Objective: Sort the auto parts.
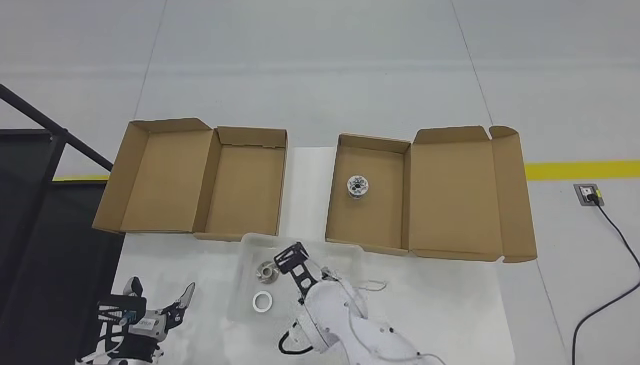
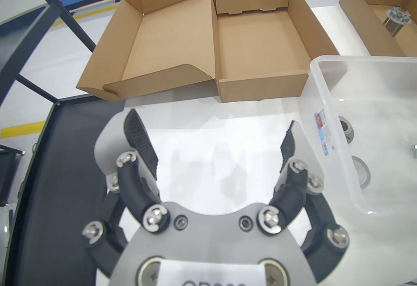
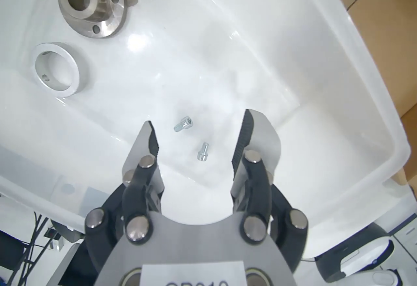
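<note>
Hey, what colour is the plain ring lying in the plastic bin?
Pale matte silver, almost white. The ring shows best in the right wrist view.

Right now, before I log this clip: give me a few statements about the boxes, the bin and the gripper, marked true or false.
1. The left cardboard box is empty. True.
2. The right gripper is shut on a screw. False: it is open above two screws lying in the plastic bin.
3. The right cardboard box holds one metal part. True.
4. The flange lies on the bare table. False: it is in the bin, beside the ring.
</note>
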`<state>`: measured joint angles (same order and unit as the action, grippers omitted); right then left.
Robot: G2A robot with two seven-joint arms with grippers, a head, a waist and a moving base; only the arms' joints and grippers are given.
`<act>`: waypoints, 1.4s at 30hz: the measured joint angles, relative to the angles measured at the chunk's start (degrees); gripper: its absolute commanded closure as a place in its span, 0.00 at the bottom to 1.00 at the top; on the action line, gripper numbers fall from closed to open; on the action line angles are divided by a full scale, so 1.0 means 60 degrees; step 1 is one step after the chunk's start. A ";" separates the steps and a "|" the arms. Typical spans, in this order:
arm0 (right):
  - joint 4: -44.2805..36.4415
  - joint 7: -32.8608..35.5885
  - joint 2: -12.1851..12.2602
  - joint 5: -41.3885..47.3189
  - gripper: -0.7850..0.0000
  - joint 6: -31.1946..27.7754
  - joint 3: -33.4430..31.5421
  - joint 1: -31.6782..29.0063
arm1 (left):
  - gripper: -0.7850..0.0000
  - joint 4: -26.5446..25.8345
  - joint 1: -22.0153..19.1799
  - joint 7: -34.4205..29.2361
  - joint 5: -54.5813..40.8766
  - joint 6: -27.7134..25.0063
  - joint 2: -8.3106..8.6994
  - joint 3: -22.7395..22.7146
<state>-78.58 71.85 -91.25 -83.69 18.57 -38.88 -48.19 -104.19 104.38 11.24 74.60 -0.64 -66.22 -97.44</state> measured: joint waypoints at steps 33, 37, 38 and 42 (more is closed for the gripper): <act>0.2725 -0.0523 -0.0913 0.1819 0.65 0.0327 -0.0736 0.0834 | 0.00 0.0000 0.0000 0.0000 0.0000 0.0000 0.0000 0.0000; 0.2805 -0.0555 -0.0962 0.1835 0.67 0.0276 -0.0766 0.0815 | 0.00 0.0000 0.0000 0.0000 0.0000 0.0000 0.0000 0.0000; 0.2810 -0.0555 -0.0972 0.1825 0.66 0.0273 -0.0769 0.0814 | 0.00 0.0000 0.0000 0.0000 0.0000 0.0000 0.0000 0.0000; 0.2740 -0.0551 -0.0997 0.1711 0.87 0.0311 -0.0798 0.0764 | 0.00 0.0000 0.0000 0.0000 0.0000 0.0000 0.0000 0.0000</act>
<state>-62.14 68.55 -97.23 -73.43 20.43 -43.67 -43.60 -104.19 104.38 11.24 74.60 -0.64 -66.22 -97.44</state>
